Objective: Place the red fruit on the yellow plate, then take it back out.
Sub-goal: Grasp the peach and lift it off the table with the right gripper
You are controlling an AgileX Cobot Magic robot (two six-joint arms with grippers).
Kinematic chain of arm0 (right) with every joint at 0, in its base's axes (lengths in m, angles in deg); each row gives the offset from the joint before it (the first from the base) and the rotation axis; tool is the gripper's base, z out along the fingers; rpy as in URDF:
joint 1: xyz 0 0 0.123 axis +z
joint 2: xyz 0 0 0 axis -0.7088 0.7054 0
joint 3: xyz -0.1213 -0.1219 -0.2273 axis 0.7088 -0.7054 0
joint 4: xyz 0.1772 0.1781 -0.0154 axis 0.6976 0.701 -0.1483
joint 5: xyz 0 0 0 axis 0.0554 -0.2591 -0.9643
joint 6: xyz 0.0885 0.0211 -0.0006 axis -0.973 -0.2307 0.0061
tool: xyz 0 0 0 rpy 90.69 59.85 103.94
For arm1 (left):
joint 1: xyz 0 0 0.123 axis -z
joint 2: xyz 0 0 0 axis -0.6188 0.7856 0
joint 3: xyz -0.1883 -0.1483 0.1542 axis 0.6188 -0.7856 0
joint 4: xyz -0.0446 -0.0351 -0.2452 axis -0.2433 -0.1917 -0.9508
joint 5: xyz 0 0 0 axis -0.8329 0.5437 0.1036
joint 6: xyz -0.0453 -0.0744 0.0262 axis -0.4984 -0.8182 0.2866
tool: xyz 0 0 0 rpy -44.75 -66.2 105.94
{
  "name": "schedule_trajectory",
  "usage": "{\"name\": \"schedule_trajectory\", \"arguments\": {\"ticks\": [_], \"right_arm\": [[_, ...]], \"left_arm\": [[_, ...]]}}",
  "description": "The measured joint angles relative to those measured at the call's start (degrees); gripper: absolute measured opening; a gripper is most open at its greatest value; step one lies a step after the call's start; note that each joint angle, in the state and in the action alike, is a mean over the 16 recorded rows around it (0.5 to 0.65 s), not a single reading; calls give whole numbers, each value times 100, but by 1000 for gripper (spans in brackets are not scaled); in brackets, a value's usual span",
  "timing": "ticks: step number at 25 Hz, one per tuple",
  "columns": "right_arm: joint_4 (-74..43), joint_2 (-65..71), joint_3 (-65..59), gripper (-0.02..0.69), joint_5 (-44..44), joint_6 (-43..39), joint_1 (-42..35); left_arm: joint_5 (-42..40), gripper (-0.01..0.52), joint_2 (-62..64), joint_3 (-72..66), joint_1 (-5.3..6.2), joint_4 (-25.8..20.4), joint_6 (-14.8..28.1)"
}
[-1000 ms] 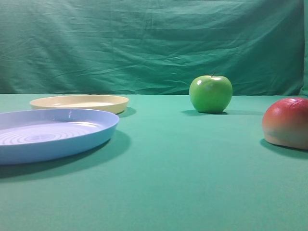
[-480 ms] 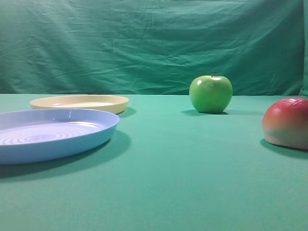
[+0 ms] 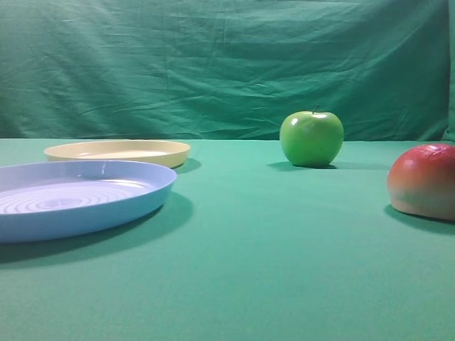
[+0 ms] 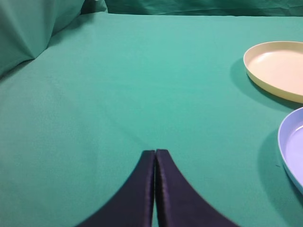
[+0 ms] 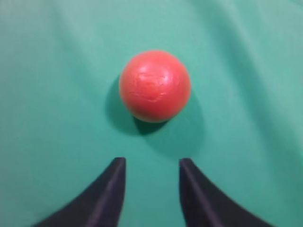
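Red fruit [image 5: 155,85] on green cloth [image 3: 284,270], right gripper [image 5: 152,163] above it w/ jaws apart, not touching, left gripper [image 4: 155,153] jaws closed, yellow plate [image 3: 117,151] well left of fruit

The tabletop [image 3: 270,270] has a matt green cloth cover. The green apple [image 3: 311,138] looks glossy, and the red fruit [image 3: 424,181] is matt. The yellow plate [image 3: 118,152] and blue plate [image 3: 78,199] look like smooth plastic.

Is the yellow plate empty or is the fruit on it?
Empty. The yellow plate shows a bare inside, and the red fruit sits on the cloth, far to its right.
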Motion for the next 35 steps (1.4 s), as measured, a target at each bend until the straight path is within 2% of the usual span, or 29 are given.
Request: {"name": "schedule_trajectory", "arguments": {"ticks": [7,9,11,16,23,30,35], "right_arm": [[-1,1006,20,585,872,-1,169],[1,1291,25,626,1110,-1,198],[1,1561,30,634,1322,-1,219],[1,2119,42,579,1730,-1,232],[1,2530,78,401,2022,-1,232],[16,2610,673,241,1695,16,235],[90,2665,1709,203,1325,127,313]], "left_arm": [[0,0,0,0,0,0,-1],[0,0,0,0,0,0,-1],[0,0,0,0,0,0,-1],[0,0,0,0,0,0,0],[0,0,0,0,0,0,1],[0,0,0,0,0,0,1],[0,0,0,0,0,0,1]]}}
